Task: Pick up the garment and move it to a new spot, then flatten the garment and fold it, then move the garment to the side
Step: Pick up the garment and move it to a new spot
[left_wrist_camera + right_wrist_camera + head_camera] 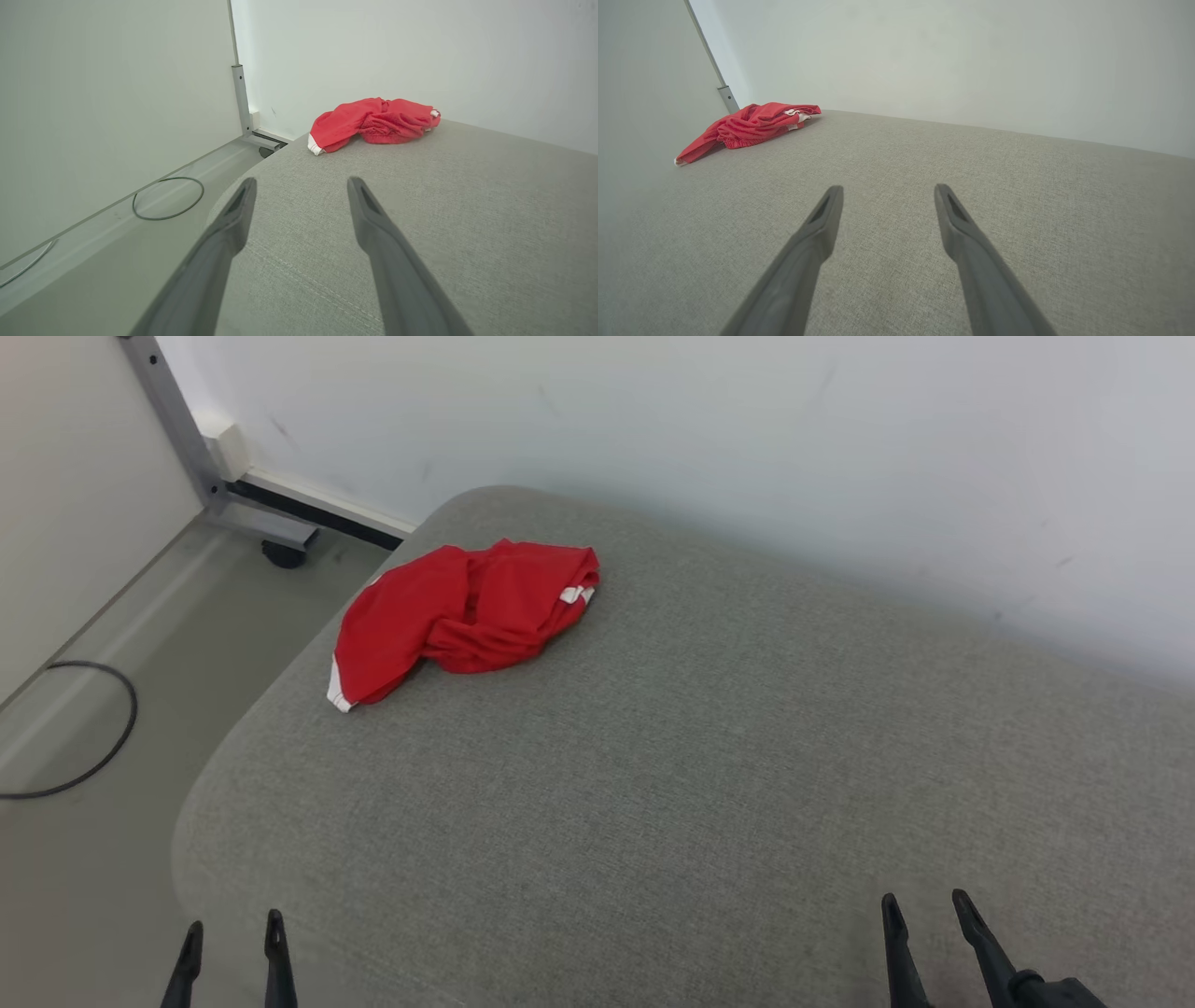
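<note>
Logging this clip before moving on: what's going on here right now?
Nothing is being handled yet. A red garment lies crumpled near the far left corner of a grey cushioned surface. The robot's left tool and right tool are both open at the near edge, well short of the garment and holding nothing. The pick-up has not begun.

1. You see the garment point(457, 616) at ten o'clock: thin red cloth, matt and finely meshed, with white trim.
2. The cushion point(672, 775) under it is grey woven cloth, coarse and matt.
3. Your fingers point(224, 242) look like smooth, dark, matt plastic.
4. The post point(173, 420) at eleven o'clock is grey metal with a satin finish.
5. The wall point(747, 448) at twelve o'clock is white, smooth and matt.
6. The floor point(84, 859) at eight o'clock is smooth, with a faint sheen.
</note>
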Motion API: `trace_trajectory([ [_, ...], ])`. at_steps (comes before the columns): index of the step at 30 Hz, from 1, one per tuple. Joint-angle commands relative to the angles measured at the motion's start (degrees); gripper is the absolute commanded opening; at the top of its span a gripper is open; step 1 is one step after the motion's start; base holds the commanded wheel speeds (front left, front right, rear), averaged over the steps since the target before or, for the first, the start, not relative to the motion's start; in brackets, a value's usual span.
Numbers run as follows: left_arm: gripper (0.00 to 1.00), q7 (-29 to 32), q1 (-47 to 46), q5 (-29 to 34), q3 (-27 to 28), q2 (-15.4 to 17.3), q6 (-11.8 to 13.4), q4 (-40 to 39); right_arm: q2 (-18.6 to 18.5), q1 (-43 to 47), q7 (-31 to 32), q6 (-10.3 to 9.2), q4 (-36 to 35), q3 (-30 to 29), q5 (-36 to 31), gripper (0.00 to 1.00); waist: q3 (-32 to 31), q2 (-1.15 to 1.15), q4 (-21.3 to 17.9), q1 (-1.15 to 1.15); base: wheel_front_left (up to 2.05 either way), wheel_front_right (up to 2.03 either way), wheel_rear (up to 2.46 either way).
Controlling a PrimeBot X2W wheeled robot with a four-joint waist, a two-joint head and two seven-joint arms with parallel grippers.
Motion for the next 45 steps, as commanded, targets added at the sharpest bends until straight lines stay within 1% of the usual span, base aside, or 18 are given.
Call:
trace_trajectory([
  [1,1.0,-0.2,-0.4,-0.4,0.6,-0.1,0.2,-0.3,0.0,-1.1,0.0,-0.15,0.1,0.4,-0.4,1.0,1.0,0.0,1.8,0.0,0.0,0.0,0.0],
  [10,1.0,-0.2,-1.0,-1.3,2.5,-0.1,0.4,-0.9,0.0,-2.8,0.0,-0.15,0.8,1.0,-1.2,1.0,2.3,0.0,2.2,0.0,0.0,0.0,0.0],
  [14,1.0,-0.2,-2.5,-0.7,2.5,-0.1,-0.3,0.1,0.0,-2.6,0.0,-0.15,0.6,0.5,-1.2,1.0,2.5,0.0,2.0,0.0,0.0,0.0,0.0],
  [19,1.0,-0.2,-6.9,-0.2,3.2,0.6,-1.0,0.8,0.0,-4.3,0.0,-0.15,0.1,1.3,-1.5,1.0,4.0,0.0,-1.4,0.0,0.0,0.0,0.0],
  [24,1.0,-0.2,-14.3,-1.5,3.5,3.0,-1.7,2.9,0.0,-6.8,0.0,-0.15,-0.1,1.5,-1.4,1.0,6.6,0.0,-6.4,0.0,0.0,0.0,0.0],
  [28,1.0,-0.2,-21.5,-3.9,4.7,5.5,-1.9,5.7,0.0,-9.1,0.0,-0.15,-0.7,1.4,-1.2,1.0,9.5,0.0,-10.7,0.0,0.0,0.0,0.0],
  [30,1.0,-0.2,-25.5,-4.8,4.2,7.2,-1.9,7.2,0.0,-10.2,0.0,-0.15,-1.0,1.0,-1.1,1.0,11.0,0.0,-12.6,0.0,0.0,0.0,0.0],
  [33,1.0,-0.2,-30.5,-7.7,3.0,9.9,-1.9,10.2,0.0,-11.9,0.0,-0.15,-1.6,1.0,-1.1,1.0,13.5,0.0,-15.5,0.0,0.0,0.0,0.0],
  [35,1.0,-0.2,-34.5,-10.8,2.3,12.1,-1.9,12.6,0.0,-13.0,0.0,-0.15,-2.0,1.3,-1.1,1.0,15.4,0.0,-17.3,0.0,0.0,0.0,0.0],
  [39,1.0,0.5,-41.6,-16.3,-0.7,16.9,-1.9,19.3,0.0,-15.2,0.0,-0.15,-2.7,1.3,-1.2,1.0,18.6,0.0,-20.5,0.0,0.0,0.0,0.0],
  [43,1.0,3.4,-47.9,-22.4,-3.3,21.1,-1.9,25.7,0.1,-16.5,0.0,-0.15,-3.0,1.4,-0.4,1.0,20.7,0.0,-23.5,0.0,0.0,0.0,0.0],
  [45,1.0,5.9,-50.0,-27.0,-4.3,22.4,-1.9,28.5,0.1,-16.9,0.0,-0.15,-3.2,1.6,-0.1,1.0,21.4,0.0,-24.8,0.0,0.0,0.0,0.0],
])
